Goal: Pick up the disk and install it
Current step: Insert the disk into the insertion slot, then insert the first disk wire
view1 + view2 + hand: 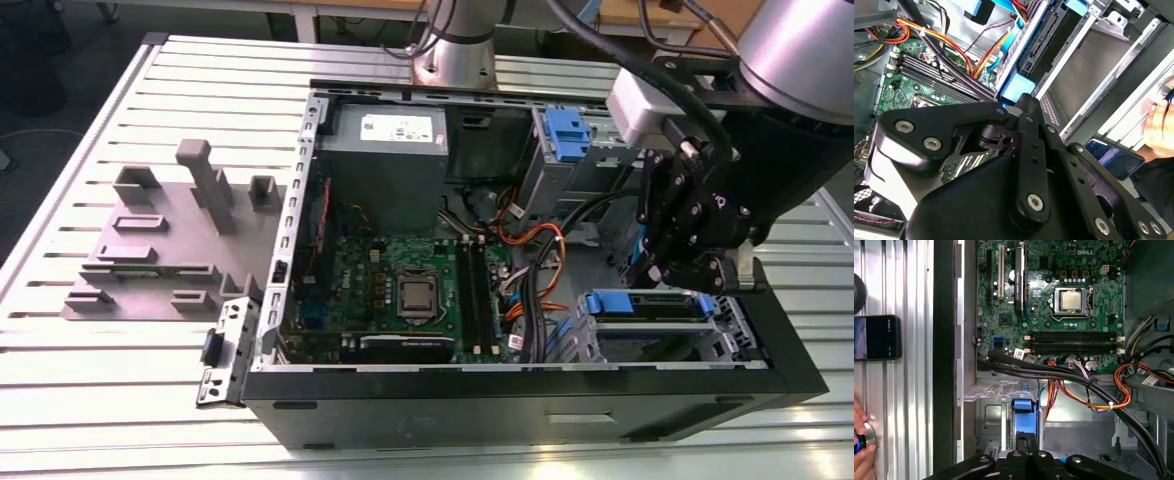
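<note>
The disk (647, 303) sits in the lower drive cage at the front corner of the open computer case, on the exterior view's right, and both its blue carrier ends show, with the drive body between them. One blue end appears in both wrist views (1022, 412) (1015, 89). My gripper (677, 284) hangs just above it inside the case. Its black fingers are shut together, and their tips (1026, 441) (1024, 100) are close to the blue carrier end. I cannot tell whether they touch it or not.
Orange and black cables (1089, 390) run beside the cage over the green motherboard (400, 290). A second blue carrier (567, 135) sits in the upper bay near the grey power supply (387, 150). A grey fixture (160, 240) stands outside the case, with a phone (876, 337) and a person's hand (860, 440) nearby.
</note>
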{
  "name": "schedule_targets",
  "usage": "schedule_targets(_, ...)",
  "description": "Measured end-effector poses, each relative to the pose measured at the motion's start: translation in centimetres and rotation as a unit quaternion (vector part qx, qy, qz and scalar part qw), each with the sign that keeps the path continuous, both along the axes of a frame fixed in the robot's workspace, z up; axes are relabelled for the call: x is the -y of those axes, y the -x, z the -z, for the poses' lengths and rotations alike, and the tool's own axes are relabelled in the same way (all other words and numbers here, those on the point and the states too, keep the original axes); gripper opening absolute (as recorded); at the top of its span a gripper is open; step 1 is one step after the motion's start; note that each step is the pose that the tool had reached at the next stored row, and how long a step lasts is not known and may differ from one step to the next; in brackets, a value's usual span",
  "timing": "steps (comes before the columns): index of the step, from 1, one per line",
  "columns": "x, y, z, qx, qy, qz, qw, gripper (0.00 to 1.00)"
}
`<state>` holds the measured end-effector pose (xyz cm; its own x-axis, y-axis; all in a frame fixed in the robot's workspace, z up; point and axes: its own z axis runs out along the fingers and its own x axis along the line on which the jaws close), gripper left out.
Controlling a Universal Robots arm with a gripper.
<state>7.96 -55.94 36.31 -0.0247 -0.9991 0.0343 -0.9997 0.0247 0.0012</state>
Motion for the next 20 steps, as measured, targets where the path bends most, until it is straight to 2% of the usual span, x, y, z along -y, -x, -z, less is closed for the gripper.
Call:
schedule_targets(3, 0.0, 0.0, 0.2, 0.0, -0.0001, 0.0, 1.0, 0.11)
schedule_targets(14, 0.0, -0.1, 0.24, 0.0, -0.0002, 0.0, 1.0, 0.11)
schedule_targets(20, 0.0, -1.57, 0.26, -0.0002, -0.0001, 0.0, 1.0, 0.11)
